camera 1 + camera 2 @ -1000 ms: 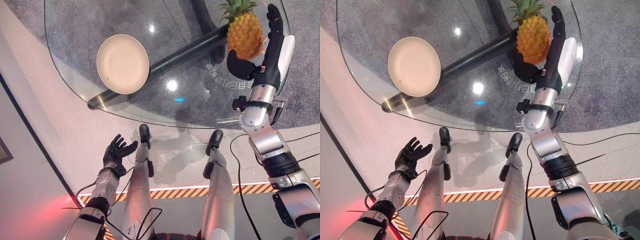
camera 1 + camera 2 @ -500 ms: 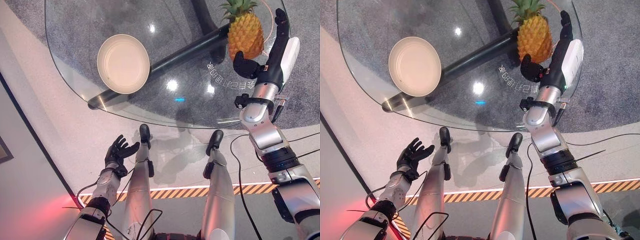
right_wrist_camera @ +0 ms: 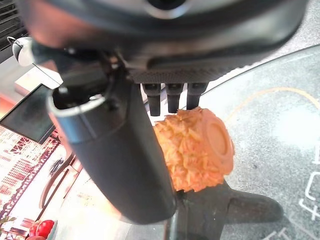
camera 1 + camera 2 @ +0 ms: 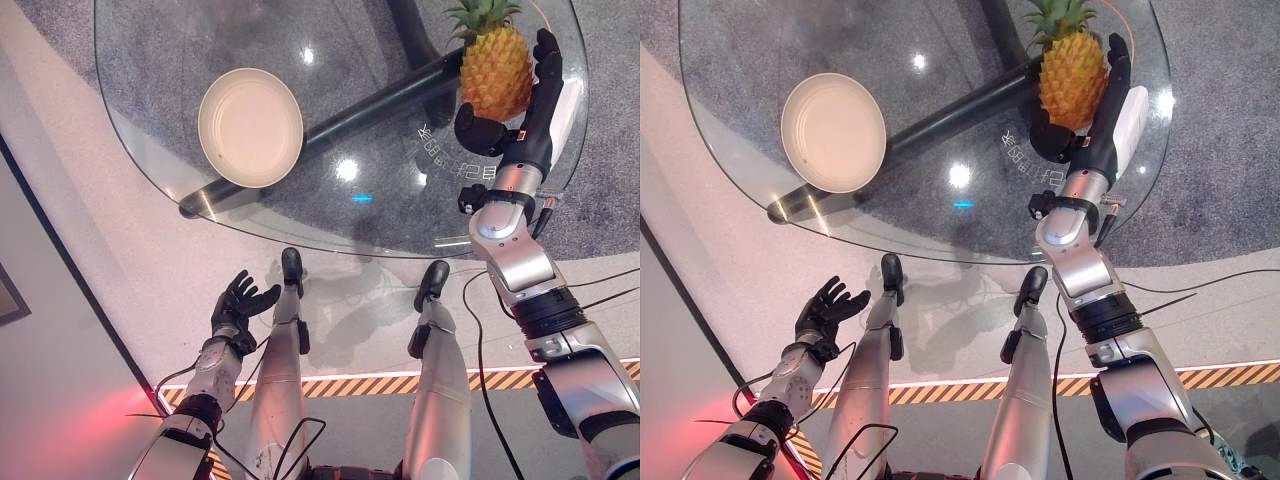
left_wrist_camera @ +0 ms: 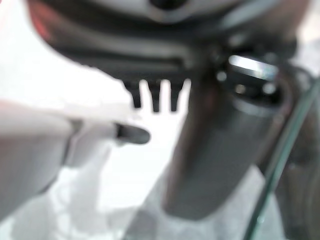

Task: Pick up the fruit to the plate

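Right robot hand (image 4: 520,115), which we see has come down since a moment ago, now cups the pineapple (image 4: 494,70) loosely, fingers spread, plate (image 4: 250,126) empty.

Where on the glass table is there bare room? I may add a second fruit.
Bare glass table lies between the plate and the pineapple, and along the near rim. It is crowded at the pineapple, where the right hand brackets it.

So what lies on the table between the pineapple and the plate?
In the left eye view, nothing lies on the glass table between the pineapple and the plate; the table's dark leg shows beneath the glass.
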Tool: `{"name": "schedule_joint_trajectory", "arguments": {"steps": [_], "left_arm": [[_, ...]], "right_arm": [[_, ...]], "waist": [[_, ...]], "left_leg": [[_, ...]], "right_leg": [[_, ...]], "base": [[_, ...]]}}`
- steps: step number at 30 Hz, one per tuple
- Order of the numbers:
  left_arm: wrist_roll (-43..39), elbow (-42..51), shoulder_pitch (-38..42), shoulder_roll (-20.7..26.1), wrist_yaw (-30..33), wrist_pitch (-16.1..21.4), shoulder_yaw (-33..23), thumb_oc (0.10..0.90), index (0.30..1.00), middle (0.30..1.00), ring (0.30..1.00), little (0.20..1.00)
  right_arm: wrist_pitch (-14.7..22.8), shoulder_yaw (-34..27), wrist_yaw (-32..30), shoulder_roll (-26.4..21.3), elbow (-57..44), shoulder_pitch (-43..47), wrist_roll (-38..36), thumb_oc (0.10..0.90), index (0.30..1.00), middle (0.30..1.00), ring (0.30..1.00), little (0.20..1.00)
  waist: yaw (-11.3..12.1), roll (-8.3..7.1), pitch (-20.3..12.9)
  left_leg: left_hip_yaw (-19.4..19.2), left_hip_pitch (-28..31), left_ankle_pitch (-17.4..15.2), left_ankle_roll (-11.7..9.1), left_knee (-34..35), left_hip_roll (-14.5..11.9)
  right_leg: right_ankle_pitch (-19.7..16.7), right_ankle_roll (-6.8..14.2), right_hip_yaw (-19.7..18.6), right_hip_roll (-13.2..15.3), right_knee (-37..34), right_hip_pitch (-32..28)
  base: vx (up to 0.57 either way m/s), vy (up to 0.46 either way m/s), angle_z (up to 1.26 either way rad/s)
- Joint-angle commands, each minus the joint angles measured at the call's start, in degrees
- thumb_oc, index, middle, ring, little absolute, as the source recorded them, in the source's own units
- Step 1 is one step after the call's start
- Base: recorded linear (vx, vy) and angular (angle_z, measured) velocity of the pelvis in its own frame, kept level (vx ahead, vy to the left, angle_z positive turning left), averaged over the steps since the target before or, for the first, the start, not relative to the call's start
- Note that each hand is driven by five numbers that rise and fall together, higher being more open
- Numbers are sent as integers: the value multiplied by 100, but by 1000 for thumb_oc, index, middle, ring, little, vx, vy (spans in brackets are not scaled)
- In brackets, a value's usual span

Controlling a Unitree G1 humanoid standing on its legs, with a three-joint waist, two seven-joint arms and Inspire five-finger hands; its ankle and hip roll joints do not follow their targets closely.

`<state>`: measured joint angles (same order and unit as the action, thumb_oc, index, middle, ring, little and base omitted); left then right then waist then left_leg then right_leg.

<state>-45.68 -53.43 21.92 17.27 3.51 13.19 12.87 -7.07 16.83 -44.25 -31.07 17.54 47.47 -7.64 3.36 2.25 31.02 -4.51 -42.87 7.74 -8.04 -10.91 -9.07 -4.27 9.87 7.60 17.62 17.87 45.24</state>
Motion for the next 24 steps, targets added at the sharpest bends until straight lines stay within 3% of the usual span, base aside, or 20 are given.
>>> {"name": "schedule_joint_trajectory", "arguments": {"steps": [1,22,24], "left_arm": [[112,-134,-107,67,116,174,126,800,900,900,900,900],[75,-166,-57,63,69,163,291,800,900,900,900,900],[75,-154,-56,61,78,165,312,800,900,900,900,900]], "right_arm": [[220,-87,-97,-252,-137,369,-100,800,900,900,900,900],[29,158,-408,-304,944,1016,-398,800,900,900,900,900],[-21,202,-435,-311,1007,1071,-427,649,771,771,771,749]], "waist": [[21,208,-122],[165,294,-122],[180,302,-122]], "left_leg": [[225,-29,-89,181,-142,-25],[245,-1,-68,186,-112,-11],[257,-16,-72,185,-128,-6]], "right_leg": [[-209,66,326,144,-17,85],[-233,62,387,188,-17,45],[-231,65,393,199,-1,57]], "base": [[0,0,0],[0,0,1],[0,-2,2]]}}
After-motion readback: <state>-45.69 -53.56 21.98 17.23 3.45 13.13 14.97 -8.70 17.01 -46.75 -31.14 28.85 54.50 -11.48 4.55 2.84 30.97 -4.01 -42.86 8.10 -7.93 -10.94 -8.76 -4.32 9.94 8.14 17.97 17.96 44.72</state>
